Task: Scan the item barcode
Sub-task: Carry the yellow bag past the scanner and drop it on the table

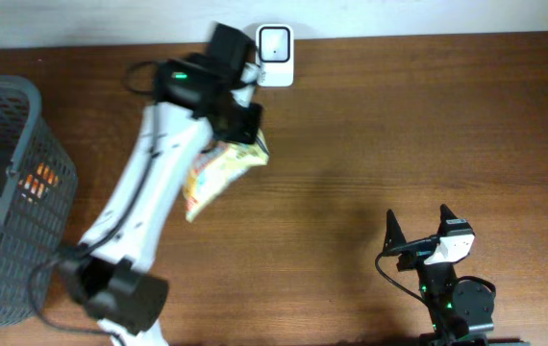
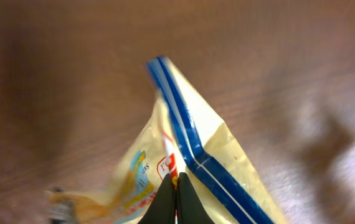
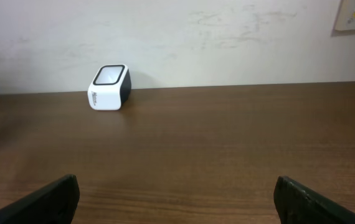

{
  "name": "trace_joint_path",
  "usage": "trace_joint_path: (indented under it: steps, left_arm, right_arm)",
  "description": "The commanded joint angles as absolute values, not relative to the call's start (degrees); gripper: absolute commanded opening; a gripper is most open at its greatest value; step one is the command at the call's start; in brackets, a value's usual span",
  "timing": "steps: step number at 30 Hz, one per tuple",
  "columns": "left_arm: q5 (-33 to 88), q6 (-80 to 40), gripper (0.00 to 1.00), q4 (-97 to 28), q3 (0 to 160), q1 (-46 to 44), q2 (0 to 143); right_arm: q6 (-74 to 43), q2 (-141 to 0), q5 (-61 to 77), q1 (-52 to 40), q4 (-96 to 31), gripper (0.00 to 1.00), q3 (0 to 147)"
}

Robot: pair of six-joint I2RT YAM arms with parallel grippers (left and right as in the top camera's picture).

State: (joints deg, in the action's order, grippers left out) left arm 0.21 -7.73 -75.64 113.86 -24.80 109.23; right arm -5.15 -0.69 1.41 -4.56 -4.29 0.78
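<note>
Near the back of the worktop (image 1: 428,115), the left tool (image 2: 176,186) is pinching a yellow snack bag (image 1: 218,176) just beside the white scanner (image 1: 275,43). The right tool (image 1: 417,221) rests well apart, spread wide. To scan well, turn the bag slowly until its barcode faces the scanner window, then hold it steady.

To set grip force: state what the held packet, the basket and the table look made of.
Packet: thin plastic film, slightly glossy, going by its creases and printed surface. Basket: grey moulded plastic mesh, matte, probably. Table: wood or wood-look laminate with a satin finish. Grain shows, but which of the two is unclear.
</note>
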Motion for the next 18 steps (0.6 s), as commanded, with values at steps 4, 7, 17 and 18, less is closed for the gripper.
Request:
trace_joint_path:
  steps: [4,7,17,18]
  left_arm:
    - [11.6,-3.4,0.0,-70.1,113.4,-32.9,116.3]
    - [25.0,-3.4,0.0,-64.7,113.4,-32.4,116.7]
    - [83.5,10.9,0.0,-51.2,113.4,-27.8,128.7]
    - [86.7,11.7,0.0,-51.4,113.4,-26.8,130.6]
  right_arm:
    - [-4.9,-0.4,1.3,-4.9,-4.4,0.99,0.3]
    - [-4.9,-0.4,1.3,-4.9,-4.4,0.99,0.3]
    - [-4.9,-0.4,1.3,-4.9,-4.4,0.99,0.3]
    - [-4.9,-0.4,1.3,-4.9,-4.4,0.99,0.3]
